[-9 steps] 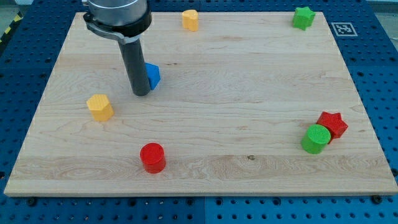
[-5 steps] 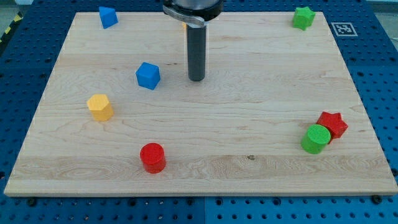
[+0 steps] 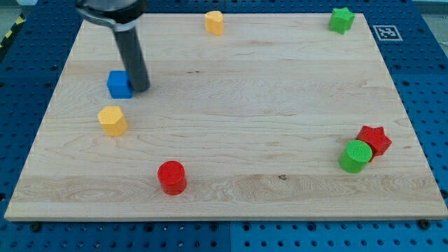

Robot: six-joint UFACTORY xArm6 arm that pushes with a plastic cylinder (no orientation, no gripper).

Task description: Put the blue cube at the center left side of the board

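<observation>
The blue cube (image 3: 120, 84) sits on the wooden board (image 3: 231, 147) at the view's left, a little above the middle height. My tip (image 3: 141, 89) rests on the board right against the cube's right side. The dark rod rises from it toward the view's top left and hides the board's upper left corner.
A yellow block (image 3: 112, 120) lies just below the blue cube. A red cylinder (image 3: 171, 176) is at the bottom left. A yellow block (image 3: 214, 22) and a green star (image 3: 341, 19) are at the top. A green cylinder (image 3: 355, 155) touches a red star (image 3: 374, 139) at the right.
The blue cube has slid to the view's left. My tip swung from the cube's left to the board's middle, then back to the cube's right side. The second blue block at the top left is now hidden.
</observation>
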